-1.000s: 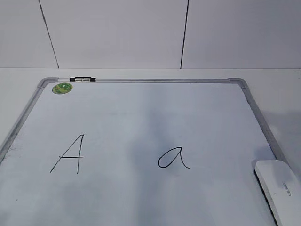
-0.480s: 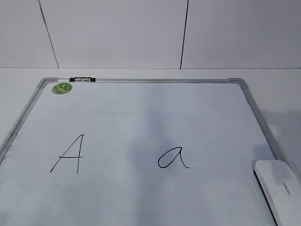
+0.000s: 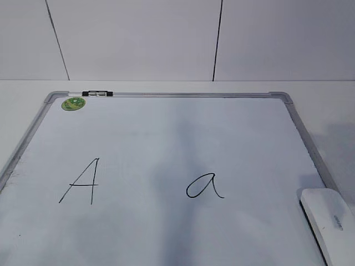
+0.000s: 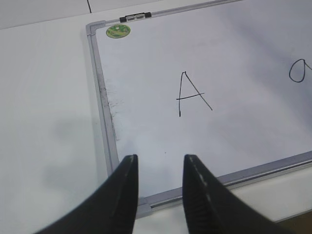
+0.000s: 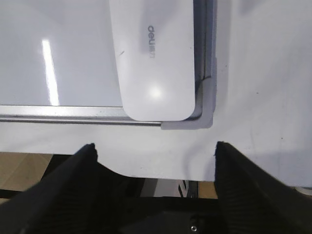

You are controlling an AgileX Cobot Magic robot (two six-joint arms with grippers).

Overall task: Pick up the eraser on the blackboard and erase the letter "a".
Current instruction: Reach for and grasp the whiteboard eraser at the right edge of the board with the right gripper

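The blackboard (image 3: 166, 127) is a white dry-erase board with a grey metal frame and a green sticker (image 3: 73, 103). The cursive letter "a" (image 3: 204, 186) is written right of centre; part of it shows in the left wrist view (image 4: 300, 72). The white eraser (image 3: 328, 221) lies at the board's near right corner, also in the right wrist view (image 5: 153, 58). My right gripper (image 5: 155, 148) is open and empty, just short of the eraser's near end. My left gripper (image 4: 160, 160) is open and empty over the board's near left corner. Neither gripper shows in the exterior view.
A capital "A" (image 3: 82, 181) is written on the left half of the board. A black-and-white marker clip (image 3: 97, 93) sits on the far frame. The white table (image 4: 44, 122) surrounds the board; its front edge (image 5: 146, 175) lies just behind the right gripper.
Nothing has visibly changed.
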